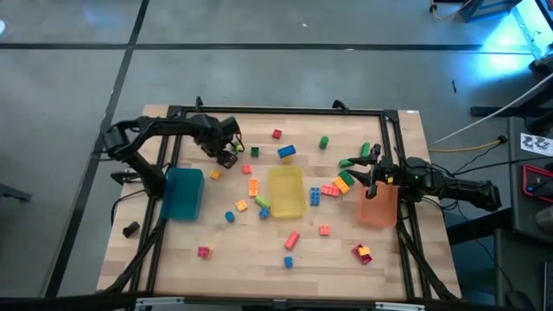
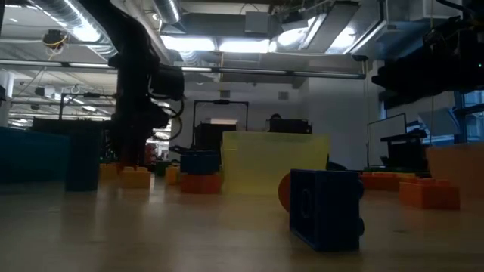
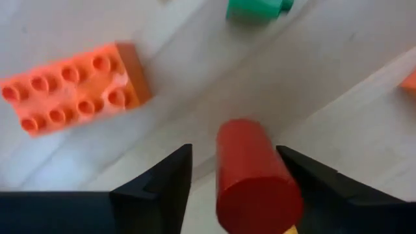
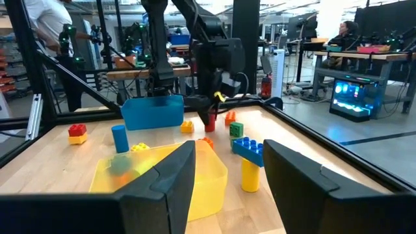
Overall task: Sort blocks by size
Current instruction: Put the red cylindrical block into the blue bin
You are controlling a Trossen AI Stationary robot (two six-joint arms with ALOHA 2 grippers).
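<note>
My left gripper (image 1: pixel 227 155) is open at the table's far left, pointing down. Its fingers stand on either side of an upright red cylinder block (image 3: pixel 253 175). An orange studded block (image 3: pixel 75 88) and a green block (image 3: pixel 259 8) lie on the table beyond it. My right gripper (image 1: pixel 367 166) is open and empty over the far rim of the orange bin (image 1: pixel 378 207). Green (image 1: pixel 344 162), orange (image 1: pixel 343 182), red (image 1: pixel 330 190) and blue (image 1: pixel 315 196) blocks lie on the table beside it. My left gripper comes at the red cylinder from above, one finger on each side of its round wall. A clear gap shows beside one finger (image 3: pixel 166 185). The other finger (image 3: pixel 312 179) stands close to the wall (image 3: pixel 273 162); whether it touches, I cannot tell.
A blue bin (image 1: pixel 183 192) stands left of centre and a yellow bin (image 1: pixel 286 190) in the middle. Loose blocks lie scattered: red (image 1: pixel 276 134), blue (image 1: pixel 286 152), green (image 1: pixel 324 142), pink (image 1: pixel 291 239), red-yellow (image 1: pixel 361 252). A black frame (image 1: pixel 276 112) rims the table.
</note>
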